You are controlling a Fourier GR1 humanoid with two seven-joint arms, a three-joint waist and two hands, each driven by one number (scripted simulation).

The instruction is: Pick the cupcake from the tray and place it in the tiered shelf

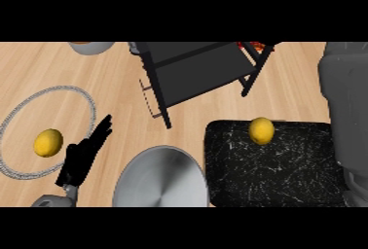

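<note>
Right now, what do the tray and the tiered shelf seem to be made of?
The tray looks like black stone, maybe marble, given its white veining. The tiered shelf: probably matte dark metal, judging by thin black legs and dull boards.

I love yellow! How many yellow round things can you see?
2. One yellow thing sits on the black tray, at right. A second yellow thing lies on the round plate, at left. More could hide behind the shelf.

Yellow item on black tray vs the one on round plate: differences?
Tray item sits at the black marbled tray's back edge; plate item lies inside the silver-rimmed plate. The left robot hand is beside the plate item, not the tray item. Both are yellow ovals.
</note>
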